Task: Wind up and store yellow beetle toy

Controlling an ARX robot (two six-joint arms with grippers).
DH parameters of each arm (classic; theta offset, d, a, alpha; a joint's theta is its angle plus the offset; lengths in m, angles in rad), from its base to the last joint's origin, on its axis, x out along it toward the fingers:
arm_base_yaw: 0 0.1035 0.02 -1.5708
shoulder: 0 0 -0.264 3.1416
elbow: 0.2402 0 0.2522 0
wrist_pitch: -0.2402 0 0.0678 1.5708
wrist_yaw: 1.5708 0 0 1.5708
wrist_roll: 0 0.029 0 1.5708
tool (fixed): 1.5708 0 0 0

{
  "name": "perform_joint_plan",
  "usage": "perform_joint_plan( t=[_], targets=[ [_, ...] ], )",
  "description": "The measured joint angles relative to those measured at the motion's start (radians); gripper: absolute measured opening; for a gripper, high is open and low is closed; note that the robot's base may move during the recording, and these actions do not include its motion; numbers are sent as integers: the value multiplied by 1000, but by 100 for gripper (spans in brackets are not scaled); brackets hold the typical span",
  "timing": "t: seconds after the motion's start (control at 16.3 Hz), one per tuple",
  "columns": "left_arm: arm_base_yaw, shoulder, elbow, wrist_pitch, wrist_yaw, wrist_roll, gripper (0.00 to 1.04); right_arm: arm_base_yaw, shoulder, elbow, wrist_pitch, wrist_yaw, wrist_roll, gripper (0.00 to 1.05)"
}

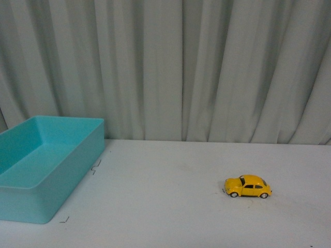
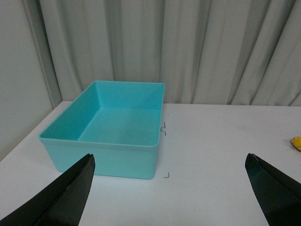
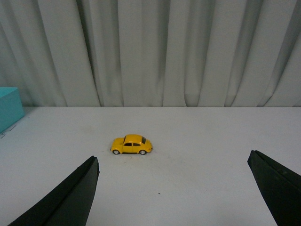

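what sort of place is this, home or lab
Probably a staged lab test bench: a plain white table backed by a grey curtain, with a turquoise bin and the yellow beetle toy on it.

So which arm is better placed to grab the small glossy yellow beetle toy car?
Right. The yellow beetle toy car sits centred ahead of the open right gripper; the open left gripper faces the rectangular turquoise plastic bin, with the car only at its view's edge.
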Motion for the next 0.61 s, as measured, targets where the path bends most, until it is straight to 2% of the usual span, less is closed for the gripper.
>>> perform_joint_plan(
  t=[0.61],
  targets=[
    [0,0,0,0,0,0,98,0,0,0,0,0,0,98]
  ],
)
